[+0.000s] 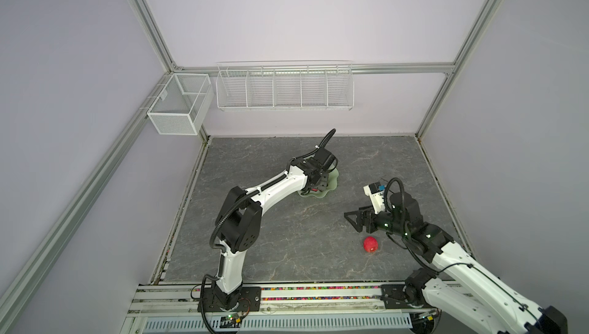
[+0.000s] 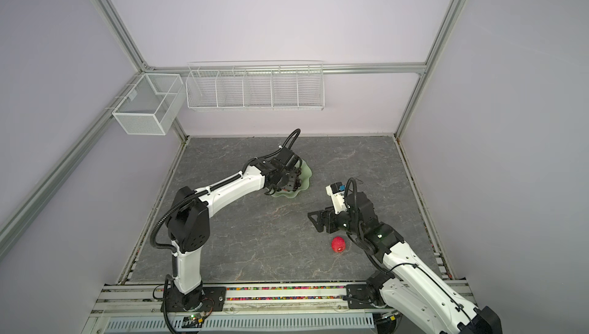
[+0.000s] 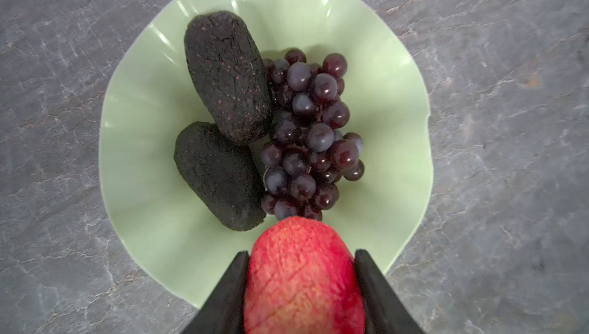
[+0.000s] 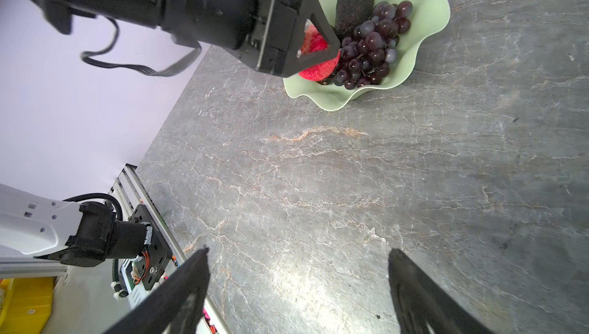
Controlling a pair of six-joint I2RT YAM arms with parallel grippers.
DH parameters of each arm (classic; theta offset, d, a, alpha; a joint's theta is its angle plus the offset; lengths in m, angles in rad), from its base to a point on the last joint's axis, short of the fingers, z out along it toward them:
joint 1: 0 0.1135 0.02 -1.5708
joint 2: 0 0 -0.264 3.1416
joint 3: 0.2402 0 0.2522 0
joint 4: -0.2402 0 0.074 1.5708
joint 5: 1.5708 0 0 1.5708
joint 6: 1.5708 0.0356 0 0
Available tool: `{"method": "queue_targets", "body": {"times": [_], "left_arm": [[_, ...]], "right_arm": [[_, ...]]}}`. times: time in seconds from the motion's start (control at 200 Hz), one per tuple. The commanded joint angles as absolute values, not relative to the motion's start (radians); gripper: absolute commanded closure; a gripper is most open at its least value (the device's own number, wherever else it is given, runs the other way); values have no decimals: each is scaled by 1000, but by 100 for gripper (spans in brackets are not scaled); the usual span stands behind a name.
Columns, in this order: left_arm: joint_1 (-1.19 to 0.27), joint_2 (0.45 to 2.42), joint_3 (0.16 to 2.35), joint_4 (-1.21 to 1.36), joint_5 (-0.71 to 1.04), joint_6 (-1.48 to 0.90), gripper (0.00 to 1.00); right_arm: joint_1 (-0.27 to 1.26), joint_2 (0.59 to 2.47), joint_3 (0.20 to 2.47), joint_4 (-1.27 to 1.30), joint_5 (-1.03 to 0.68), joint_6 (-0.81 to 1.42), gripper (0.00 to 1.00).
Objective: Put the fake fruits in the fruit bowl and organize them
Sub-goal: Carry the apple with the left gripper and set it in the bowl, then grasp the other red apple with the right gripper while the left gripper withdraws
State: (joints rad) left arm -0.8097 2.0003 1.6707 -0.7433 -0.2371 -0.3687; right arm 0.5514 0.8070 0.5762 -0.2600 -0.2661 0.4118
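Observation:
The pale green fruit bowl with a wavy rim stands on the grey table. It holds two dark bumpy avocados and a bunch of purple grapes. My left gripper hangs over the bowl's near rim, shut on a red apple that touches the grapes. In a top view the left arm hides most of the bowl. A second red apple lies on the table by my right gripper. That gripper stands open and empty just above the table.
A long white wire basket hangs on the back wall and a smaller mesh basket on the left wall. An aluminium rail carrying both arm bases runs along the table's front edge. Frame posts stand at the back corners.

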Motion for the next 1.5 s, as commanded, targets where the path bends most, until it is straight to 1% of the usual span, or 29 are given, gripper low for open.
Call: {"method": "queue_targets", "body": {"times": [0.0, 0.23, 0.405, 0.685, 0.83, 0.89, 1.07, 1.19, 1.305, 1.43, 1.455, 1.5], "left_arm": [[-811, 2016, 1710, -749, -261, -350, 55], [-811, 2048, 1719, -728, -282, -356, 53], [-811, 2057, 1722, -727, -279, -358, 43], [-811, 2071, 1717, -727, -258, -365, 38], [-813, 2046, 1701, -709, -261, -360, 34], [-813, 2023, 1689, -693, -272, -353, 33], [-813, 1924, 1613, -608, -284, -316, 31], [-820, 1854, 1541, -546, -264, -290, 31], [-844, 1771, 1443, -482, -184, -255, 30], [-875, 1650, 1308, -422, -29, -207, 28], [-878, 1621, 1275, -412, -6, -207, 27], [-882, 1562, 1209, -390, 32, -209, 22]], "right_arm": [[546, 801, 578, -281, -265, 414, 11], [547, 800, 586, -282, -272, 413, 11], [547, 799, 583, -290, -271, 412, 11], [547, 792, 584, -300, -267, 411, 11], [546, 784, 583, -316, -252, 415, 11], [546, 774, 581, -341, -220, 431, 11], [539, 735, 571, -535, -29, 533, 11], [540, 714, 553, -693, 16, 609, 11], [565, 660, 494, -760, 40, 677, 5], [617, 639, 468, -799, 92, 753, 1], [628, 642, 468, -813, 110, 764, 0], [643, 652, 461, -819, 127, 771, 0]]}}
